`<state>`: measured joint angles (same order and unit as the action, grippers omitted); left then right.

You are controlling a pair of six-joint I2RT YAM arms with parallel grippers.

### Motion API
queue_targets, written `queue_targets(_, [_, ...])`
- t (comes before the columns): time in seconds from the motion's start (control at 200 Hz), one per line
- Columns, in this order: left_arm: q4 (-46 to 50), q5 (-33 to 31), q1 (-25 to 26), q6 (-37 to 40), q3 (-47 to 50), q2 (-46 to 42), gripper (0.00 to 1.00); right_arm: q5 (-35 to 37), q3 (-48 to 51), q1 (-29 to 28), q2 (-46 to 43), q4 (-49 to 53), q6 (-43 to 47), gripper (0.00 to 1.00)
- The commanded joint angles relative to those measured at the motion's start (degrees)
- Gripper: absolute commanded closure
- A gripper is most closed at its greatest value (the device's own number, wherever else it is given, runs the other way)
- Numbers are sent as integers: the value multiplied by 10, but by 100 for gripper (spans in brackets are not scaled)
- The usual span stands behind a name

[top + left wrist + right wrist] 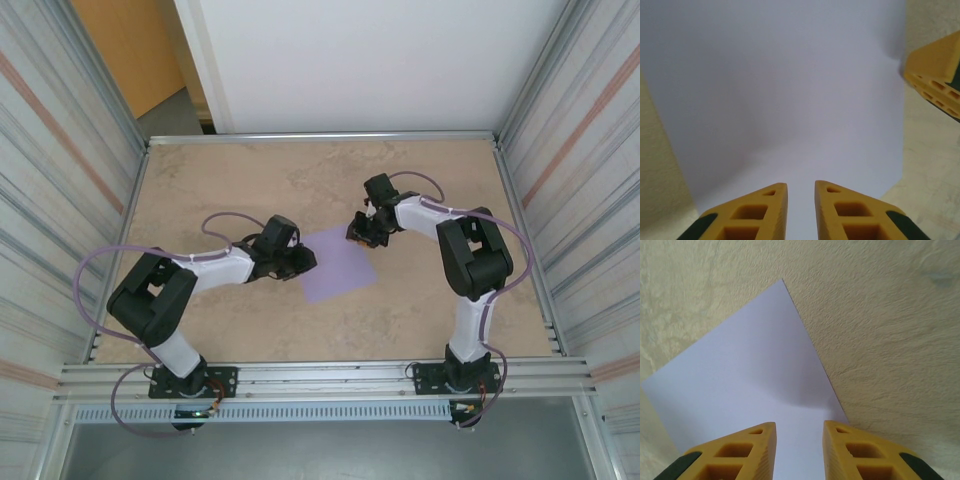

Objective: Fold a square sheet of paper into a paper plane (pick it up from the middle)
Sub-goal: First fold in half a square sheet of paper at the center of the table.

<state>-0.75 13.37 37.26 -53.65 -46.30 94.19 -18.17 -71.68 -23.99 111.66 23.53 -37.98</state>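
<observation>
Left end effector sits low over the left edge of the square sheet of paper, its jaws parted by a narrow gap with nothing pinched between them. From its wrist camera, the left end effector points across the lavender sheet. One yellow finger of the other arm juts in at the far side.

Right end effector is at the sheet's far right edge, released as well. Its wrist view shows the jaws a little wider apart over the paper.

The sheet lies flat on the counter between the two arms, unfolded and with no crease, so this looks like the very first step: getting hold of it. Both arms are at the edges, while the task asks for a pick from the middle. The next move probably means shifting inward and raising a pinch of thin paper off a hard surface without sliding or crumpling it.

Whether either set of fingertips touches the paper I cannot tell. The sheet's left edge is covered by the left arm from above, and each wrist view cuts off the paper nearest its own fingers.
</observation>
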Motion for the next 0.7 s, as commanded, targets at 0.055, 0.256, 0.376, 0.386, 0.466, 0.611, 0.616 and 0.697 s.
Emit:
queue_targets(0.055, [38, -30, -2, 10, -9, 13, 78, -8, -14, -1, 24, 42, 34, 71])
queue_targets(0.256, [46, -36, -3, 14, -12, 29, 79, 9, 14, -4, 14, 46, 13, 71])
queue_targets(0.376, [48, -34, -7, 24, -13, 37, 81, 12, 48, -7, -4, 26, -17, 71])
queue_targets(0.386, [47, -33, -8, 25, -13, 38, 81, 11, 51, -7, -5, 24, -20, 71])
queue_targets(0.466, [44, -16, -15, 33, -15, 43, 82, 5, 70, -9, -18, 3, -37, 71])
queue_targets(0.611, [44, 7, -30, 52, -16, 41, 85, -1, 80, -11, -43, -15, -47, 71])
queue_targets(0.616, [44, 7, -31, 52, -16, 41, 85, 0, 80, -11, -44, -16, -47, 71])
queue_targets(0.697, [49, 14, -36, 66, -19, 34, 86, 2, 78, -9, -56, -15, -46, 71])
